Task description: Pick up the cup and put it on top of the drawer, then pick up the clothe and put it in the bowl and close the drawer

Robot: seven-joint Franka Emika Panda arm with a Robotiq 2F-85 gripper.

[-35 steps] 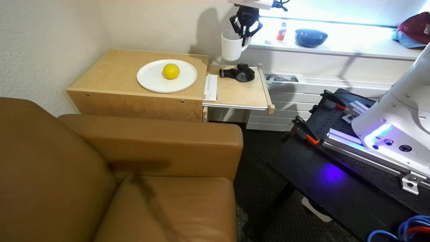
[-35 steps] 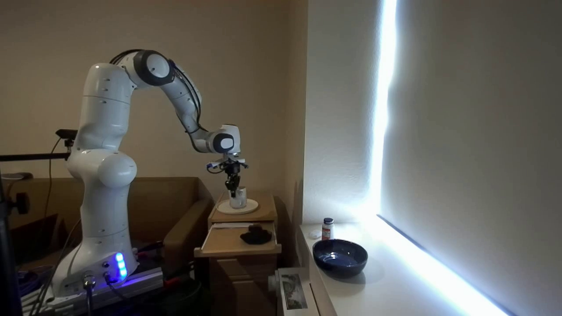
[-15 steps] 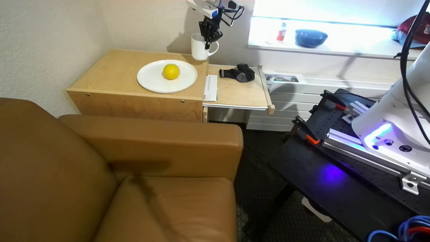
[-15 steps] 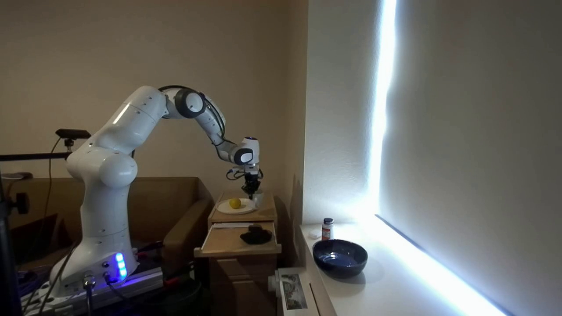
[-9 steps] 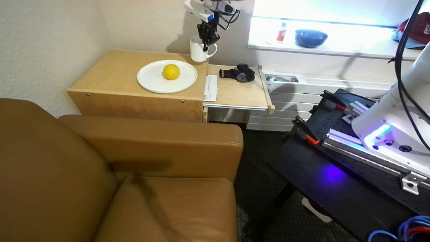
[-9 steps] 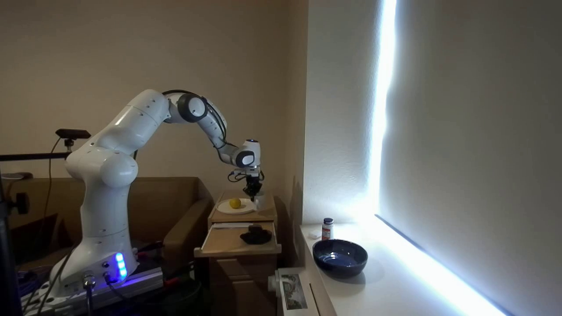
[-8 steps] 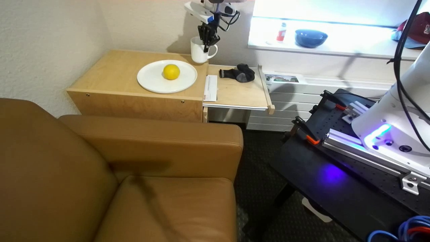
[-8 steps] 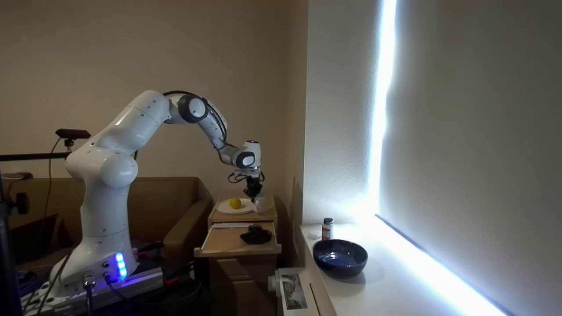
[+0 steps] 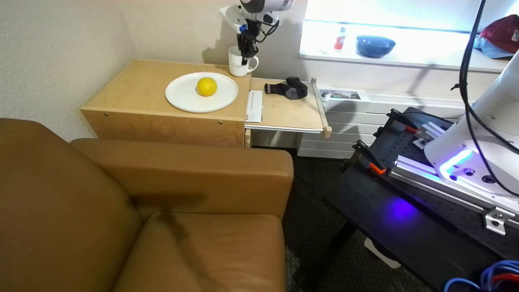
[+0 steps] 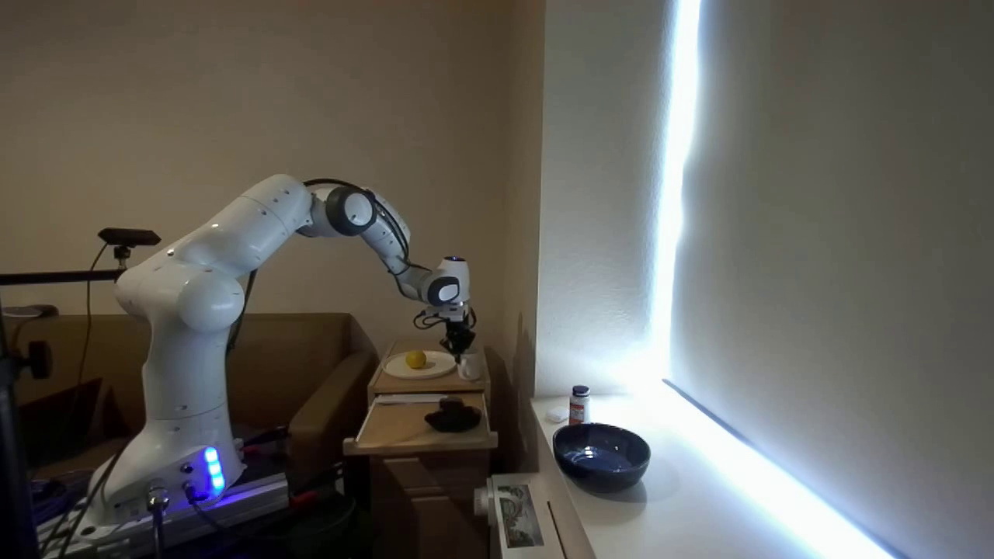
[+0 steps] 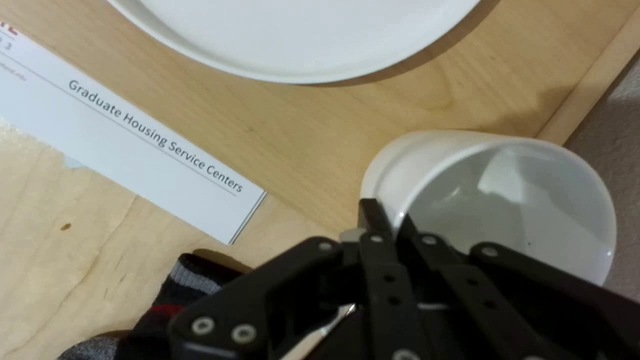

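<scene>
Probably finishing the first step: setting the white cup (image 9: 236,65) down on the pale wooden tabletop (image 9: 138,87), at the corner next to the pulled-out drawer (image 9: 296,115). Grasping the cup with the pincer (image 11: 389,217), pinching the rim from inside and out, near the plate (image 9: 180,95) but apart from it. Cannot tell about contact under the base. Next, should make sure of firm support, then let go, rise clear of the rim and go for the dark cloth (image 9: 294,89) (a sock, by the look of it) on the drawer board, bound for the blue bowl (image 9: 374,48) on the windowsill (image 10: 699,512). Must close the drawer last. Can see a yellow ball (image 9: 207,86) on the plate, a printed paper (image 9: 254,106) near the cloth, a bottle (image 10: 579,406) by the bowl and a brown sofa (image 9: 202,170) alongside.
</scene>
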